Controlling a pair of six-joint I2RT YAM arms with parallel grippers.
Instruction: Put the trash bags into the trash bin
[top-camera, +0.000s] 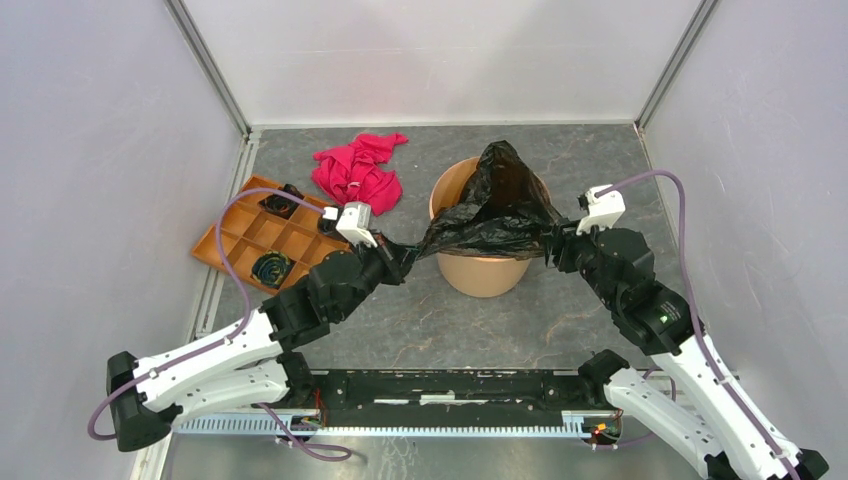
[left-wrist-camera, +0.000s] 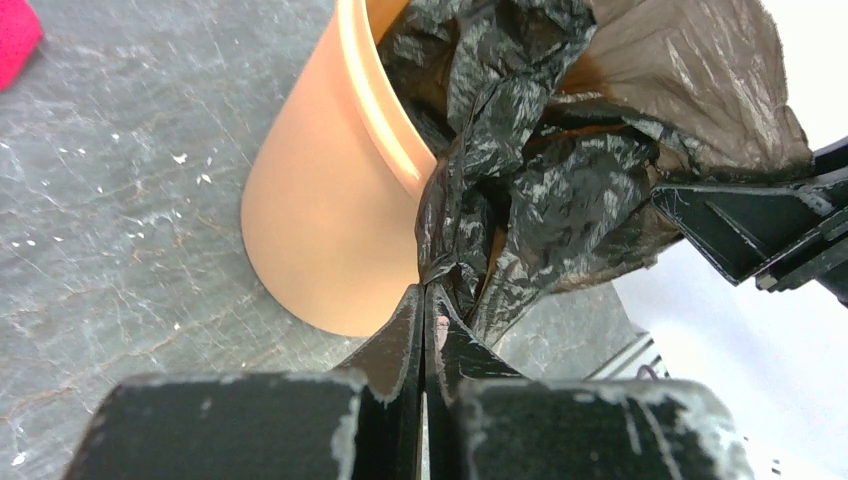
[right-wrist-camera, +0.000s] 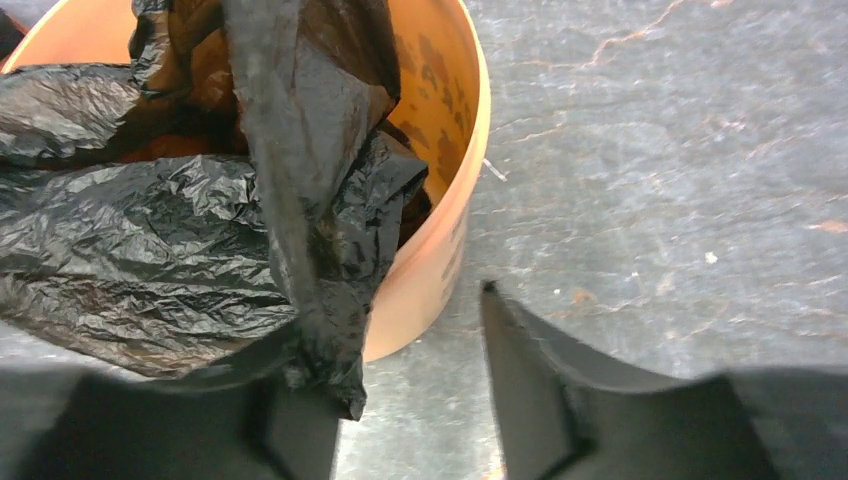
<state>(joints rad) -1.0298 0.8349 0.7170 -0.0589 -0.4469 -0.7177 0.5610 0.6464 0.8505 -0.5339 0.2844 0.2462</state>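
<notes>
A black trash bag (top-camera: 495, 205) lies draped over the round orange trash bin (top-camera: 487, 272), partly inside it and spilling over the front rim. My left gripper (top-camera: 408, 258) is at the bin's left side, shut on a bunched corner of the bag (left-wrist-camera: 540, 190), with its jaws (left-wrist-camera: 425, 290) pressed together next to the bin wall (left-wrist-camera: 320, 220). My right gripper (top-camera: 553, 240) is at the bin's right side and stands open (right-wrist-camera: 395, 315). A strip of the bag (right-wrist-camera: 150, 240) hangs over its left finger. The right finger (right-wrist-camera: 520, 350) is bare, beside the bin (right-wrist-camera: 440, 250).
A pink-red cloth (top-camera: 358, 172) lies behind and left of the bin. A flat orange tray (top-camera: 225, 245) with square compartments sits at the left and holds small dark items (top-camera: 272, 267). Grey walls enclose the table on three sides.
</notes>
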